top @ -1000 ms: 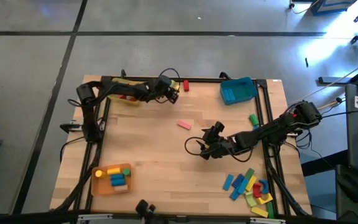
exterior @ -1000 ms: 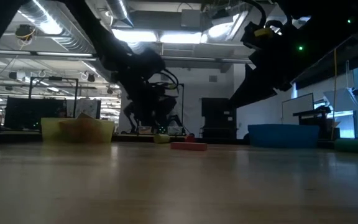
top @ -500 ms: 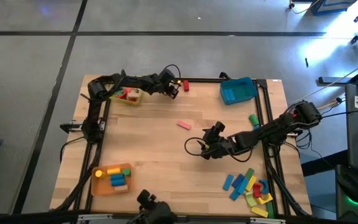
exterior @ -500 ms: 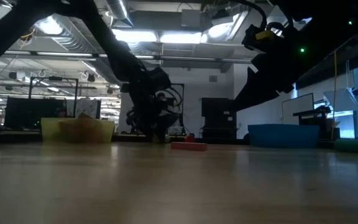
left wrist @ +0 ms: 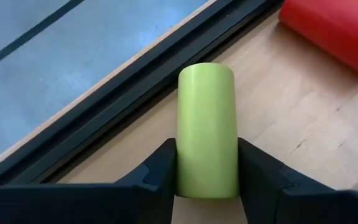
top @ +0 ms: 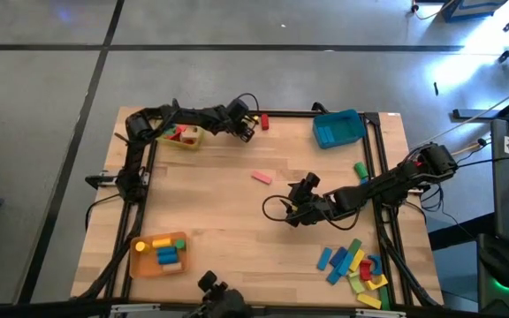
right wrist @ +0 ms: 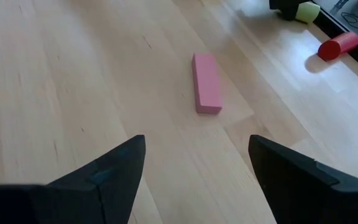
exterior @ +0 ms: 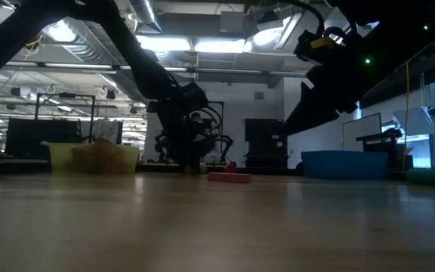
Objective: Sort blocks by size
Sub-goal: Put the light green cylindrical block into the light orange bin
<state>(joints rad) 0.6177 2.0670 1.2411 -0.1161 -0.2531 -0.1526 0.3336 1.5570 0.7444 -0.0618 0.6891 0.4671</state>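
The left end effector [left wrist: 207, 180] has its two dark fingers pressed against the sides of a yellow-green cylinder [left wrist: 206, 130] lying on the counter [top: 237, 221] at its far edge, close by the black frame rail [left wrist: 104, 118], with a red cylinder [left wrist: 334, 31] just beside it. The risk, as it looks from here, is in the shape: a round block gripped only near one end could roll or pivot out when lifted, nudge the red cylinder, or skid toward the rail, and a hasty lift would likely cause it. The left arm reaches long and low from its corner post across the yellow tray [top: 182, 136], wrist bent down toward the counter. Farther out, a pink bar [right wrist: 206, 82] lies alone in the middle of the wood. The right end effector [right wrist: 194, 171] hovers near it with fingers spread wide and nothing between them, its arm stretched in from the right side. More blocks [top: 353, 265] wait heaped at the near right corner, others already in the orange tray [top: 159, 253], and a blue tray [top: 338, 129] at the far edge.
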